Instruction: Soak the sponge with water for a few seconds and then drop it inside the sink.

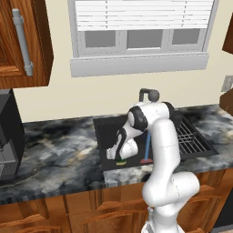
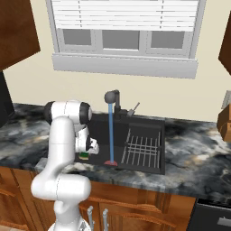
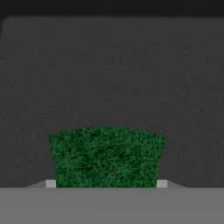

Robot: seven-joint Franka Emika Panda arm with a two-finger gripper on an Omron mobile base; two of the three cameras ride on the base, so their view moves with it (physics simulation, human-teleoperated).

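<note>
I had the gripper (image 3: 105, 183) closed on the sponge (image 3: 105, 157) — low over the sink (image 1: 107, 125) floor at centre frame in the left base view — with the water (image 1: 148, 146) stream falling just to its right, not touching it.

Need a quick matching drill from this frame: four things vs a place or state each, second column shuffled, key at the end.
1 sponge
2 water
3 rack
4 gripper

a runs from faucet down to drain
b lies in sink's right half
c shut, low in sink's left half
d held between the fingers, green face to hand camera

Pairs: 1-d, 2-a, 3-b, 4-c
</note>
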